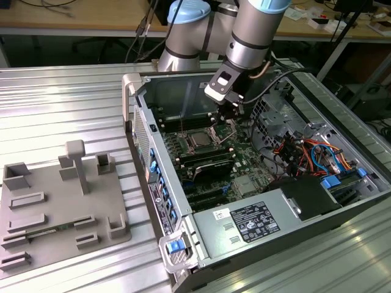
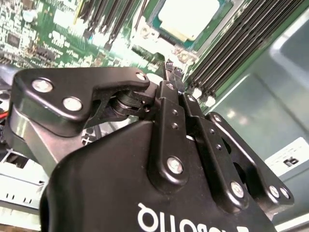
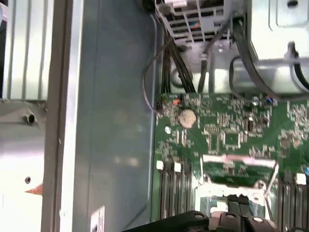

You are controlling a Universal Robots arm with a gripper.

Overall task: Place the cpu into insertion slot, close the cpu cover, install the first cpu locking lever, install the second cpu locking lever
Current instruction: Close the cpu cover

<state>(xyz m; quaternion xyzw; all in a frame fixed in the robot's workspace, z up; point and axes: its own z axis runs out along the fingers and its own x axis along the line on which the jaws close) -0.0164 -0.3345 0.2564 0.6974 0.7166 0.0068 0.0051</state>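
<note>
your claw (image 1: 230,122) is hovering clenched just beside the insertion slot (image 1: 211,146)
its fingers (image 2: 165,96) are pressing together with nothing showing between them, and the cpu (image 1: 198,141) is sitting in that slot, lying just toward the exterior view's left of the tips.

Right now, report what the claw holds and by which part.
Nothing: the claw is low beside the seated cpu, and its fingers are shut on nothing.

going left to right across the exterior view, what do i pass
grey fixture plate → blue latch on the computer case's corner → cpu → gripper → orange and blue cables
</note>
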